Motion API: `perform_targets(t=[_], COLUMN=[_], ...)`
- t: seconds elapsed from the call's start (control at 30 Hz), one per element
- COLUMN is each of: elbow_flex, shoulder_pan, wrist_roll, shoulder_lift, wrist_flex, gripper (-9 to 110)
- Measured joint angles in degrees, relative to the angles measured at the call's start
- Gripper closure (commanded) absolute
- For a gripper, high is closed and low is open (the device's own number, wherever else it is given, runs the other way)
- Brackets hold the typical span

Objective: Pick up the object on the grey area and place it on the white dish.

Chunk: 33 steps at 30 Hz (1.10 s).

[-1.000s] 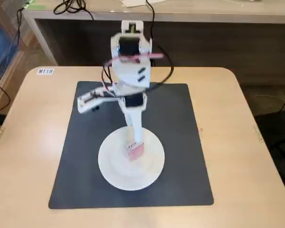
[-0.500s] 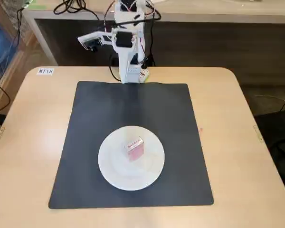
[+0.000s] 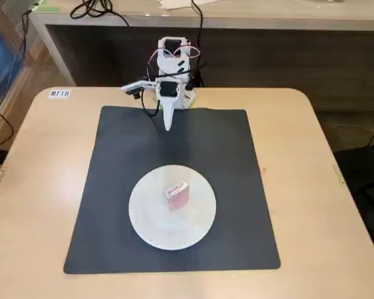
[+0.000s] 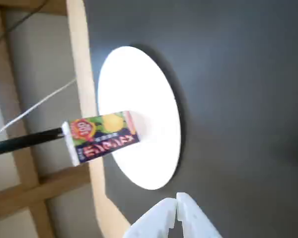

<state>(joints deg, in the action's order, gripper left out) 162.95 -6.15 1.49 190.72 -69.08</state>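
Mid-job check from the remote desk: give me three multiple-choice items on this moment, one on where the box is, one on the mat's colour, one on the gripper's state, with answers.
1. Where is the box?
A. on the white plate
B. on bare mat
C. in the gripper

2. What colour is the mat?
A. beige
B. dark grey
C. blue

3. How is the gripper?
A. shut on the box
B. wide open
C. shut and empty

Answers: 1 A, the fixed view shows the box standing on the plate. 2 B, the mat is nearly black against the beige table. 3 C, in the wrist view the fingertips meet with nothing between them.
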Motion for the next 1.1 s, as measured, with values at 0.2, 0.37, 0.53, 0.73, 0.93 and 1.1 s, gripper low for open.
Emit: perform_targets(t=[0.2, 0.37, 0.53, 0.73, 0.93, 1.1], elbow_flex=[7.1, 10.2, 12.6, 12.7, 12.7, 12.7], shoulder_pan=[0.7, 0.8, 0.9, 1.4, 1.6, 1.6], wrist_roll=[1.0, 2.4, 3.2, 4.3, 4.3, 4.3], shoulder_lift=[0.0, 0.0, 0.0, 0.0, 0.0, 0.0], wrist_flex=[1.2, 3.5, 5.3, 5.4, 5.4, 5.4], gripper=[102, 102, 102, 102, 102, 101])
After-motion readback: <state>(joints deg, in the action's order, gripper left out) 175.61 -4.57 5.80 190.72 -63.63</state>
